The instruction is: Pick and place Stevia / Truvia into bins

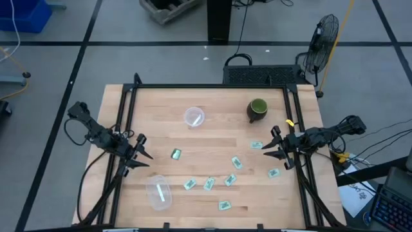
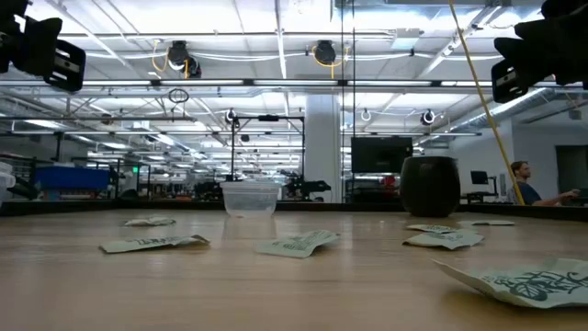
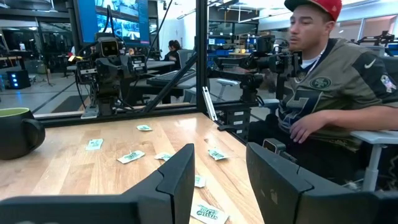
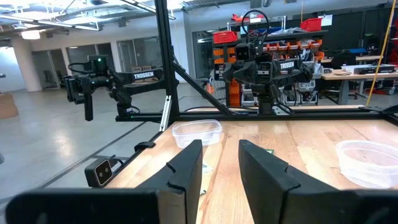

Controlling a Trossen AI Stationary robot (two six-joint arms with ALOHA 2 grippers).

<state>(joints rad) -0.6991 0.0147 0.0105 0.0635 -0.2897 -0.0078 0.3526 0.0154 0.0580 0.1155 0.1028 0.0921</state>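
Several green-and-white Stevia sachets lie flat across the middle and right of the table, and they also show in the low view as sachets. The round clear cup stands far of centre. The oval clear tub sits near the near-left corner. My left gripper hovers open over the left edge, pointing right. My right gripper hovers open at the right side, beside a sachet, touching nothing. The left wrist view shows sachets beyond my open left gripper. The right wrist view shows tub and cup beyond my open right gripper.
A dark green mug stands at the far right, near the right gripper. A black frame rims the table. A seated person is beyond the table's right side. Bare wood lies between the cup and the sachets.
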